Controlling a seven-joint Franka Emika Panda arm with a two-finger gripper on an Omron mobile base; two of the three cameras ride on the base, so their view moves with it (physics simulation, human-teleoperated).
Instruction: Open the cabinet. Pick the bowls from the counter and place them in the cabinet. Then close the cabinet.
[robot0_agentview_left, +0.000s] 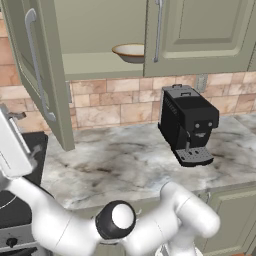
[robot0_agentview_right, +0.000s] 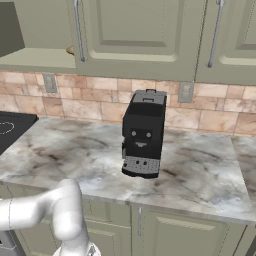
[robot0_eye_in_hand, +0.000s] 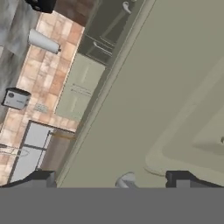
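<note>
The white arm (robot0_agentview_left: 150, 225) rises from the bottom of the left base view, bends at a dark round joint (robot0_agentview_left: 116, 220), and runs up and to the left edge of that view. In the right base view a bent white link of it (robot0_agentview_right: 60, 210) shows at the lower left. In the hand view the end effector (robot0_eye_in_hand: 113, 179) has its two dark fingertips (robot0_eye_in_hand: 41, 178) set wide apart, with nothing held between them.

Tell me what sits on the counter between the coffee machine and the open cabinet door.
Nothing: in the left base view the counter is bare marble between the coffee machine and the open cabinet door.
</note>
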